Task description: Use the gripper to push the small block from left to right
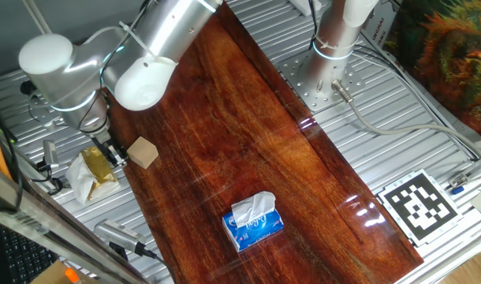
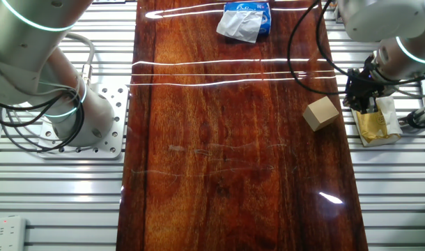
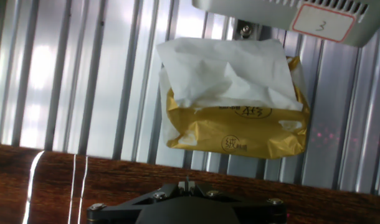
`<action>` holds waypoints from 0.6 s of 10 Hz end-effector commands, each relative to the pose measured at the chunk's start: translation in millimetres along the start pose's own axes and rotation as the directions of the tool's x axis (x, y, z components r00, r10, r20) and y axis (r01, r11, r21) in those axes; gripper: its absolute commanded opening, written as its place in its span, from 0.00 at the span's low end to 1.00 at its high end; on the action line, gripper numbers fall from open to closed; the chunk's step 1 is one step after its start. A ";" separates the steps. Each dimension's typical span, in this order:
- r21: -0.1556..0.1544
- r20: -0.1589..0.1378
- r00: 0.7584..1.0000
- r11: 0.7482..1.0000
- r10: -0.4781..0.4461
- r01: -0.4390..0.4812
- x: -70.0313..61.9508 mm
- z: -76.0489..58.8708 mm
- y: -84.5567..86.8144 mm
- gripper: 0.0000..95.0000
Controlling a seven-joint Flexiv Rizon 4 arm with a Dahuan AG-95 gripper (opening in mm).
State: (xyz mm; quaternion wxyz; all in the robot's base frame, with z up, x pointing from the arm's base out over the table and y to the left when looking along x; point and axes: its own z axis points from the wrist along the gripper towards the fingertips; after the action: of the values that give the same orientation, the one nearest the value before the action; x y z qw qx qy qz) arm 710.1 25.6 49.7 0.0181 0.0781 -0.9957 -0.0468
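Observation:
The small block (image 1: 143, 151) is a light-tan wooden cube near the left edge of the dark wooden board (image 1: 248, 158). It also shows in the other fixed view (image 2: 320, 113). My gripper (image 1: 111, 151) is low at the board's edge, just left of the block and a small gap from it; in the other fixed view the gripper (image 2: 359, 97) sits between the block and a yellow wrapper. In the hand view the gripper (image 3: 187, 183) shows its two fingers pressed together with nothing between them. The block is out of the hand view.
A crumpled yellow-white wrapper (image 1: 95, 170) lies on the metal slats just behind the gripper, seen large in the hand view (image 3: 233, 118). A blue tissue pack (image 1: 254, 222) lies on the board's near end. The white arm base (image 1: 335, 35) stands at the far side. A marker tag (image 1: 418, 207) lies on the right.

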 end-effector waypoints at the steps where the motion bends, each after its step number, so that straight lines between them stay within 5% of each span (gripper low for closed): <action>1: -0.005 -0.009 1.000 1.000 0.003 -0.003 2.8 6.9 -2.5 0.00; 6: -0.002 -0.054 0.998 0.999 0.034 -0.034 11.3 14.5 -6.0 0.00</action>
State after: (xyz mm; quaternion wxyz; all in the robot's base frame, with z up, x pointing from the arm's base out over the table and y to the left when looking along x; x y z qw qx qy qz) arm 696.6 18.9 35.9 0.0428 0.0641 -0.9960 -0.0455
